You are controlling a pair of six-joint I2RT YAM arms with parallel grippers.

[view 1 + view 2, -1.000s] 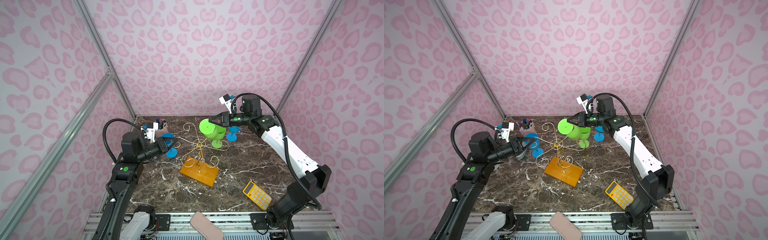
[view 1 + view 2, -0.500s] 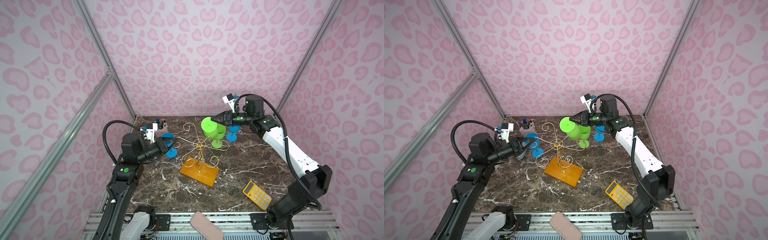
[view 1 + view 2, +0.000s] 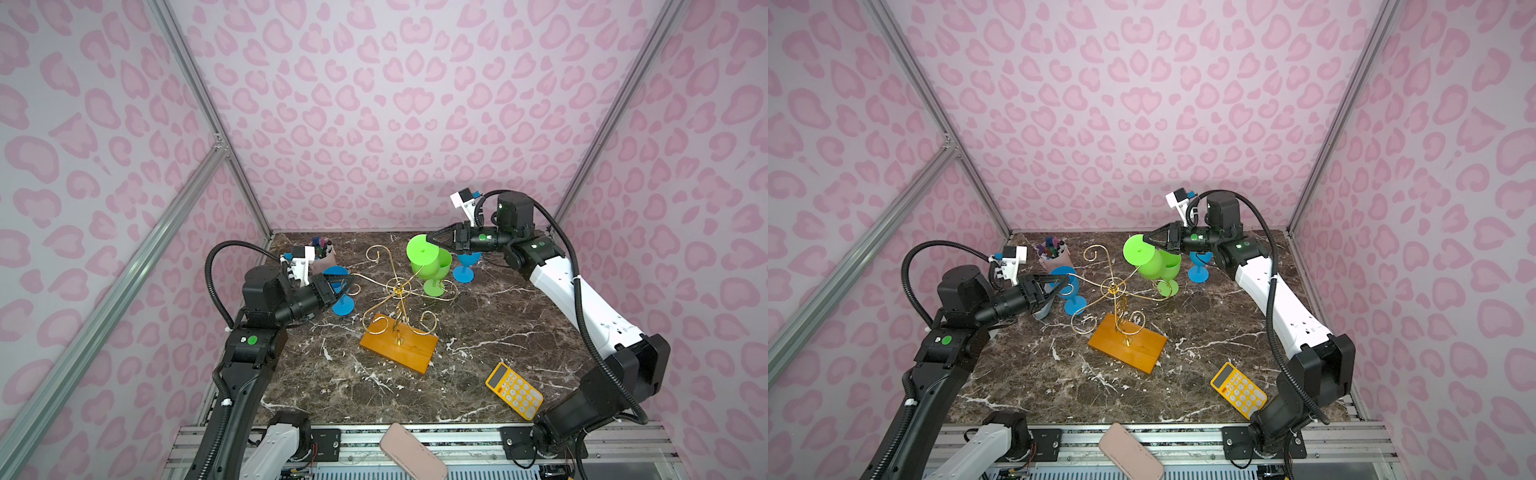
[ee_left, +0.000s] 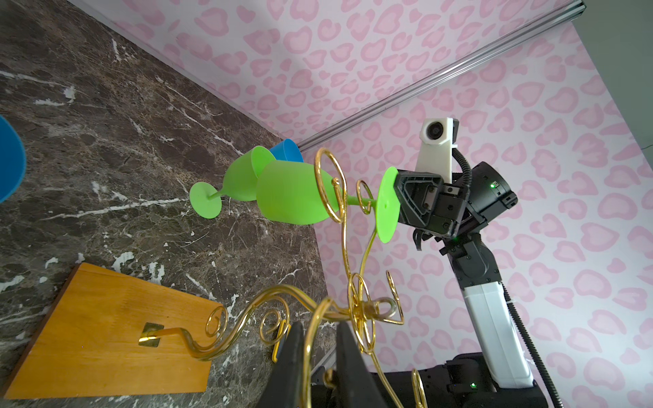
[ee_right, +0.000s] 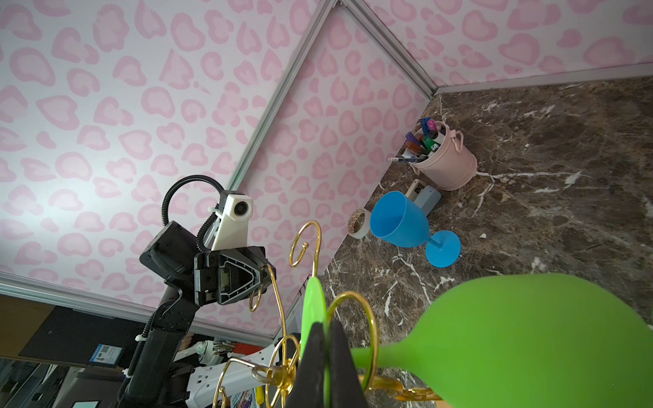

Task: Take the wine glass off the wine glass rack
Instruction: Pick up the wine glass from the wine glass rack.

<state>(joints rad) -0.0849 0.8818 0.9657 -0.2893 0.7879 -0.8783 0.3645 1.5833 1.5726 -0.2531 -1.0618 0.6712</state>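
The wine glass rack (image 3: 399, 347) stands mid-table, gold wire arms on an orange wooden base (image 3: 1127, 347). A green wine glass (image 3: 422, 251) hangs bowl-down at the back right arm, and a gold scroll loop still rings its stem (image 5: 385, 353). My right gripper (image 3: 432, 241) (image 5: 323, 325) is shut on the edge of that glass's round foot (image 3: 1138, 251). My left gripper (image 3: 351, 284) (image 4: 318, 326) is shut on the gold wire of the rack's left arm. The hanging bowl (image 4: 293, 196) partly hides a second green glass (image 3: 434, 286) standing upright on the table behind it.
A blue glass (image 3: 343, 305) stands by the left gripper and another (image 3: 463, 272) under the right wrist. A pink bucket of pens (image 3: 1054, 257) fills the back left corner. A yellow calculator (image 3: 514, 390) lies front right, and a pink case (image 3: 411, 453) sits on the front rail.
My right gripper has drawn slightly to the right with the green glass's foot in it. The left gripper and the rack have stayed put.
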